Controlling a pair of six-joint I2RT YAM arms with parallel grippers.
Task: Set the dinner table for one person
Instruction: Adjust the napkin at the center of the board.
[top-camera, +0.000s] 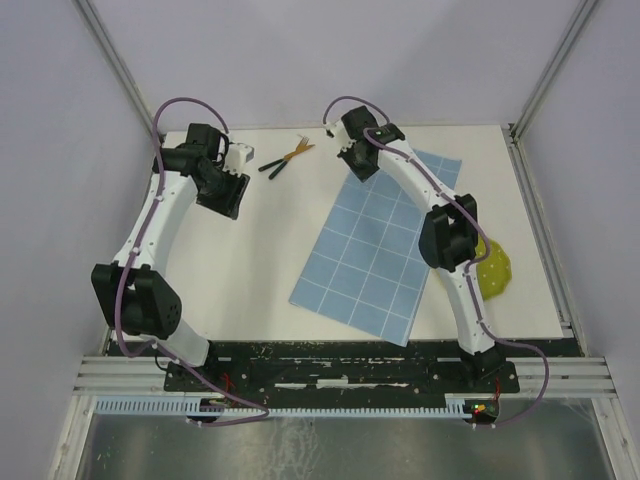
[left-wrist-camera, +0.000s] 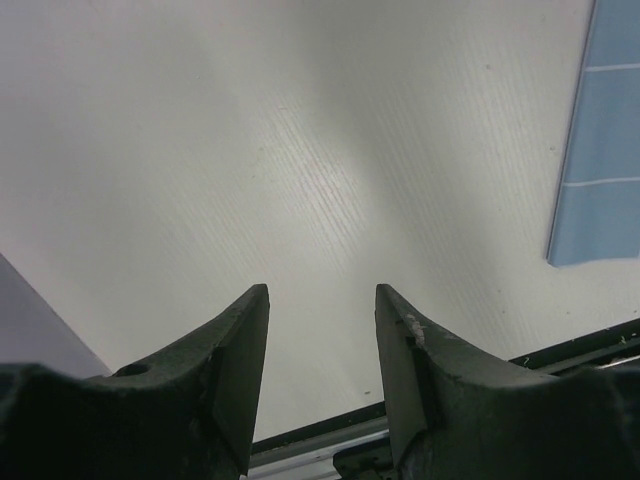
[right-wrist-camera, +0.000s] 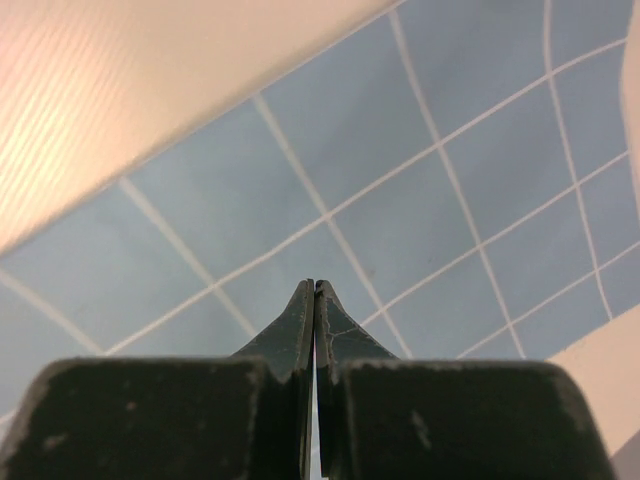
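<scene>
Left jaws gape empty over the dinner table (left-wrist-camera: 300, 150), right jaws pressed together over the gridded cloth (right-wrist-camera: 400, 200).

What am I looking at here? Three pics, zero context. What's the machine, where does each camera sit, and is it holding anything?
Two robot arms are bolted side by side at the near edge of the dinner table. The wide picture comes from a fixed camera above and behind them. The other two pictures come from cameras on the wrists, each looking past its own claw.

On the table lie a light-blue gridded cloth, some dark-handled utensils near the far edge, and a yellow-green object partly hidden behind the right arm.

The left claw is open over bare table and holds nothing. The right claw is shut above the cloth, with nothing visible in it.
</scene>
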